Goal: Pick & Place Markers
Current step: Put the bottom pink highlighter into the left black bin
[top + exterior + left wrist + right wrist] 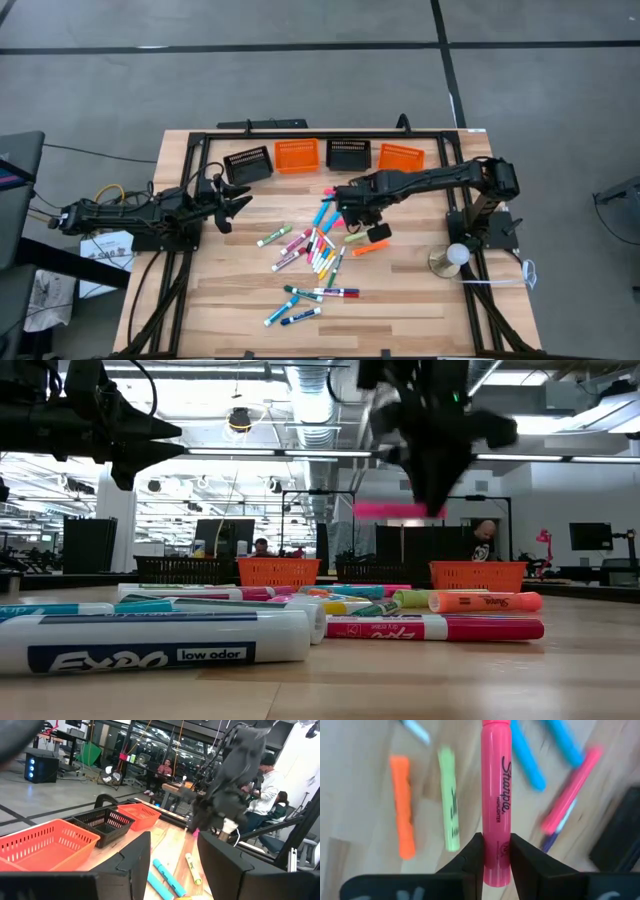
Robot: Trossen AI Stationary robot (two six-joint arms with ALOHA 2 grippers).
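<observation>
Above the table's middle: right end effector (pixel 496 851) clenched on a pink highlighter (pixel 496 795), held off the wood.
Pink highlighter: hangs level in the low view (pixel 390 510), over the scattered markers (pixel 310 250).
Under it: an orange marker (pixel 402 810), a green one (pixel 450 800) and blue ones lie flat on the table (pixel 420 300).
Left end effector (pixel 238 205): released, fingers apart, raised near the table's left edge.
Back edge: black and orange baskets (pixel 296 155) in a row.
</observation>
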